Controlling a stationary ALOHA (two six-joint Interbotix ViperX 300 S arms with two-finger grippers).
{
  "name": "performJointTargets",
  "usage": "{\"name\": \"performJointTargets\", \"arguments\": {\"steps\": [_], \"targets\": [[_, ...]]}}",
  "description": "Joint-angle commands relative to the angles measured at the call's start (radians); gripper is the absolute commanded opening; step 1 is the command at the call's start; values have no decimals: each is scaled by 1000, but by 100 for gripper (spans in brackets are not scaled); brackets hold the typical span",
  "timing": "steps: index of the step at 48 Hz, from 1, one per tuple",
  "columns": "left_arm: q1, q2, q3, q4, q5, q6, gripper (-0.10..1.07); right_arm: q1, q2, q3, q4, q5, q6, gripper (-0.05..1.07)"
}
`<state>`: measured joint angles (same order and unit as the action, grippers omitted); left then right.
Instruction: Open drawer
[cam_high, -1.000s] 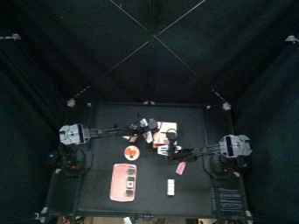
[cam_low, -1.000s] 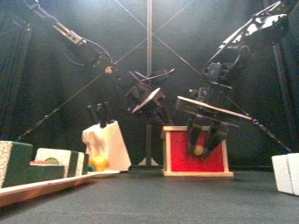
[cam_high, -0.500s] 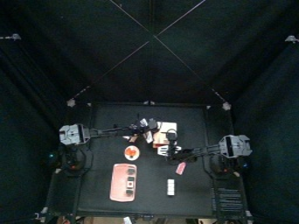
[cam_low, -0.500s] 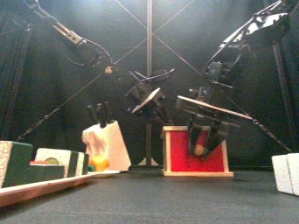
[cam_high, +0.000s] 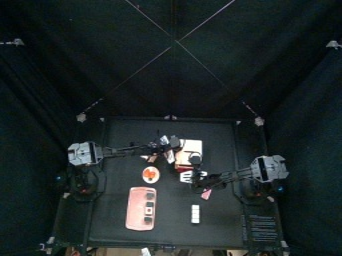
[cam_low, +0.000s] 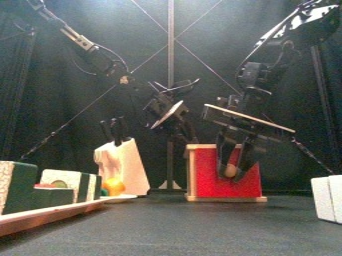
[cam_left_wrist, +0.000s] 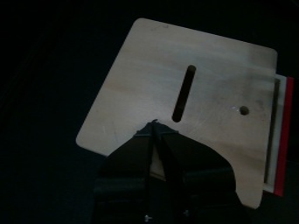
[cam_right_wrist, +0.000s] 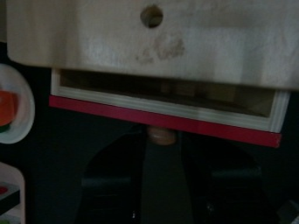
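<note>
Two tools part open at the drawer (cam_low: 223, 172), black table (cam_high: 114, 200), black curtains (cam_high: 54, 60) around

drawer (cam_right_wrist: 163, 52) top cut off at frame edge, right claw (cam_right_wrist: 162, 138) tips blurred, grip unclear

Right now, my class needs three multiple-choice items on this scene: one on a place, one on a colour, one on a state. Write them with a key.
1. Where does the pink tray lie on the table? A front-left; B back-right corner; C dead centre.
2. What colour is the drawer front? A blue; B red; C green.
3. The drawer is: A shut flush; B partly out; C lying off its box.
Key: 1 A, the top view shows it front-left. 2 B, the front view shows red. 3 B, the right wrist view shows its inside behind the front.
</note>
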<state>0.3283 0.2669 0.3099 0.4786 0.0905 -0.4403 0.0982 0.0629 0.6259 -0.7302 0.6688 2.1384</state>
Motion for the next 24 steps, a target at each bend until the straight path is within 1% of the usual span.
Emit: {"name": "performJointTargets", "arguments": {"steps": [1, 16, 24], "targets": [[8, 2, 11, -2, 17, -3, 53, 32, -26, -26, 5, -2, 2, 50], [8, 0, 11, -6, 17, -3, 53, 103, -25, -28, 44, 23, 3, 50], [6, 2, 11, -6, 17, -3, 53, 126, -20, -31, 58, 38, 3, 50]]}}
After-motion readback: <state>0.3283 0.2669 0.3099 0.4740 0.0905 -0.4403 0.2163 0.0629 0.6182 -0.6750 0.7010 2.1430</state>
